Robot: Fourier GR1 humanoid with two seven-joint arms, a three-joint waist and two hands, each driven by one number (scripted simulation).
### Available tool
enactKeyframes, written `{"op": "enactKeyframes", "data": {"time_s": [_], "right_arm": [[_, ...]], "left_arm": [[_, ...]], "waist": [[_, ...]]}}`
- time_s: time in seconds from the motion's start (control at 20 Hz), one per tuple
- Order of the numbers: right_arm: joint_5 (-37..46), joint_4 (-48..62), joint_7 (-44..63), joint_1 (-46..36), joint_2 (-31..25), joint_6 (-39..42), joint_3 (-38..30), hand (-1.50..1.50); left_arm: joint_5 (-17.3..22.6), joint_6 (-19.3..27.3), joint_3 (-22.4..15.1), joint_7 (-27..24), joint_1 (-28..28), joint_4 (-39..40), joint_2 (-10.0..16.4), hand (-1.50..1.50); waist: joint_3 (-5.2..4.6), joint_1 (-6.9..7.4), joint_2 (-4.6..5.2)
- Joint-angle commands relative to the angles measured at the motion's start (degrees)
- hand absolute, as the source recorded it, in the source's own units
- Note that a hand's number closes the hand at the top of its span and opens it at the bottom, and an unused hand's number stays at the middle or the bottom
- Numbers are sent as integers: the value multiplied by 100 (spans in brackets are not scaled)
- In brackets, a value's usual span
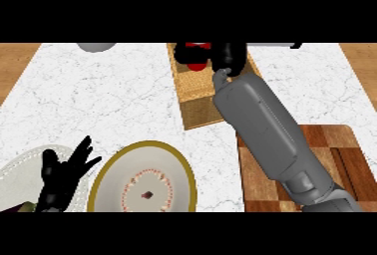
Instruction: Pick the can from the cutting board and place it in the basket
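Bare marble counter left of the basket; gold-rimmed plate and cutting board along the near edge.

The desk has a white top veined with thin grey lines, and brown wood shows past it at both upper corners. Near the lower edge lies a round plate, cream inside with a dull gold rim, a ring of small pink dots and a dark speck at its middle. Just left of it, a white dish with a beaded edge is cut off by the lower left corner. At the top edge sits a rounded grey thing, only partly in view. Further right is a pale grey strip, too cropped to identify.
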Motion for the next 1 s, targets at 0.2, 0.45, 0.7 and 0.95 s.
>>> {"op": "enactKeyframes", "data": {"time_s": [0.2,0.45,0.7,0.95], "right_arm": [[377,573,-283,-39,-597,755,94,-150],[515,275,-781,389,-643,590,39,-150],[470,-60,-836,496,-598,312,-301,-150],[212,-783,-219,493,-778,406,-734,-150]], "left_arm": [[60,-149,137,-36,-18,444,21,0],[-138,75,-12,221,55,245,-179,0],[-201,109,-64,196,-79,190,-309,0],[-15,-180,166,153,166,151,-35,0]], "waist": [[-58,-63,17],[-54,-74,10],[-54,-88,7],[-55,-130,-14]]}}
